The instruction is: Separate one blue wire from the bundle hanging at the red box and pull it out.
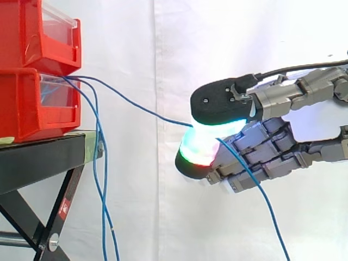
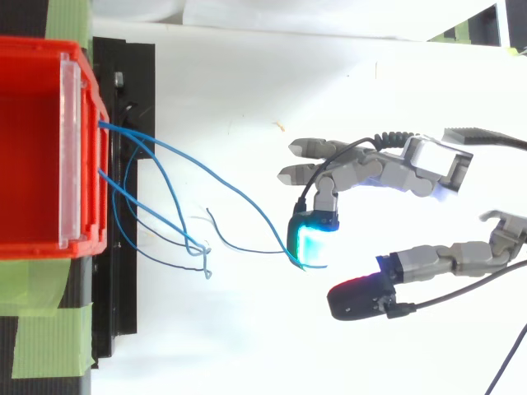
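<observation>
My hand [image 2: 375, 171] is right of the red box [image 2: 41, 148]. One blue wire [image 2: 222, 183] runs from the box's edge out to my curled cyan-green fingertip [image 2: 311, 241] and meets it. The other wires [image 2: 198, 247] sag beside the black stand [image 2: 132, 82].

The hand [image 1: 261, 147] is built of grey metal segments, blocky and ribbed, joined in short links. From above, its fingers [image 2: 362, 171] are seen as slim grey chains of such links, some of them ended by bare, rounded silver-grey tips. Thick pads [image 1: 204, 142] are carried on others: one is lit white and cyan, with green and red at its lower edge, and is backed by matt black. Another is covered by a broad black oval shell [image 1: 220, 102], in which small screws [image 1: 205, 100] are set; a red glow is shown at its edge in the top view. A pale block [image 2: 432, 164] with a blue light is fitted behind the fingers.
</observation>
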Available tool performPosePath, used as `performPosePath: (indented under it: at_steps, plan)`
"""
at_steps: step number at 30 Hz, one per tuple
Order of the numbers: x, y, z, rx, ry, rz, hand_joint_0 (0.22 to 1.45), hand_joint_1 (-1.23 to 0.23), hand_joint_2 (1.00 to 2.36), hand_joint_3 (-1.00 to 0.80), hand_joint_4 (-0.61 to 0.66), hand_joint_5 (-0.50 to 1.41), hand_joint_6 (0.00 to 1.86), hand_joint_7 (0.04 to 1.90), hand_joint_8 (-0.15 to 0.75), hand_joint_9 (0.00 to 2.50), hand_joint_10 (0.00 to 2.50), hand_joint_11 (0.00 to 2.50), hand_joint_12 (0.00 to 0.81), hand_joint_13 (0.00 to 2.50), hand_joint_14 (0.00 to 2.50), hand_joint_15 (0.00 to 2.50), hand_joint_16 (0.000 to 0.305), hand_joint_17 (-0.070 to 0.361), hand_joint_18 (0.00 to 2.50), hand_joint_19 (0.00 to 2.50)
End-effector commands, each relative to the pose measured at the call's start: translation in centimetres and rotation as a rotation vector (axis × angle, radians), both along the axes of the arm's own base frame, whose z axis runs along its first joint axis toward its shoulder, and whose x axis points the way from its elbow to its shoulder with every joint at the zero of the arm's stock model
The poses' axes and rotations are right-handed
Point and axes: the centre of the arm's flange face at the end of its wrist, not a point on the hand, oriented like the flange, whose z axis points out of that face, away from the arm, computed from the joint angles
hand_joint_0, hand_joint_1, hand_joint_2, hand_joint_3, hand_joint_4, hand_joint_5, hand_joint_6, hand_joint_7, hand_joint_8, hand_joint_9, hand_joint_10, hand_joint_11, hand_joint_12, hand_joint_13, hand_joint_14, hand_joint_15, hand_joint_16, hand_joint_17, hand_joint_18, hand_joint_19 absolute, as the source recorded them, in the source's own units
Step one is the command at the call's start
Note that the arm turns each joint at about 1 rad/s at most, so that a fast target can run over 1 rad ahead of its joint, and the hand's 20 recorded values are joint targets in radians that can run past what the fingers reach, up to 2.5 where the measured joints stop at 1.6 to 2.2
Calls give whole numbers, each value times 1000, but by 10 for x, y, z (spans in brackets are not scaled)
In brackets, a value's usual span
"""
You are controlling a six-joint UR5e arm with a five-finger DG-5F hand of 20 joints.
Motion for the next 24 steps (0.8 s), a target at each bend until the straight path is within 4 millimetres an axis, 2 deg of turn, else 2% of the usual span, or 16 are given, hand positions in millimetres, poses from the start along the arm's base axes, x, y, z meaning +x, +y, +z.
performPosePath:
  at_steps: [1,24]
  plan:
    - [0,0,0,0,1,-1,605,-773,1027,-133,-162,-123,757,1113,204,242,2,92,342,0,3,125,52,116,0,129]
    - [0,0,0,0,1,1,607,-774,1027,-137,-159,-123,756,1113,214,267,2,107,343,0,4,129,52,116,0,140]
